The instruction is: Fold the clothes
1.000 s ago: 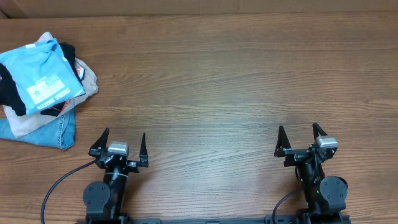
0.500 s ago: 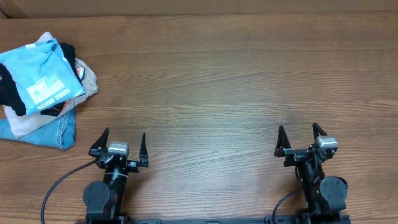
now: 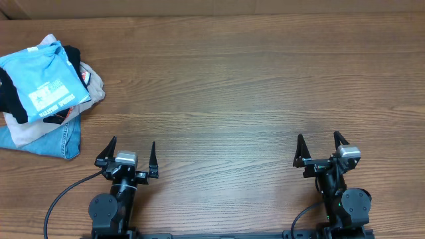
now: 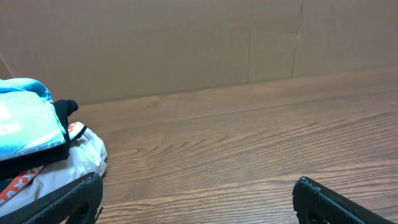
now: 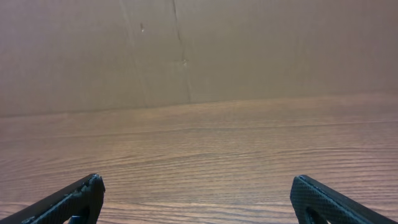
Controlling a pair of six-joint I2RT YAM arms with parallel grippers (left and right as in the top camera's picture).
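Observation:
The clothes, a light sky-blue T-shirt (image 3: 40, 78) with white print, lies folded on top of a pile at the table's far left; its edge (image 4: 25, 127) also shows at the left of the left wrist view. My left gripper (image 3: 131, 150) stands open near the front edge, well to the right of and nearer than the pile, with nothing between its fingers. My right gripper (image 3: 319, 143) stands open at the front right over bare wood, far from the shirt. In both wrist views the fingertips sit wide apart at the bottom corners.
Under the shirt lie a black garment (image 3: 12, 99), a beige garment (image 3: 93, 85) and blue jeans (image 3: 53, 141). A brown cardboard wall (image 5: 199, 50) runs along the table's far edge. The wooden table (image 3: 232, 86) spreads between the grippers and the wall.

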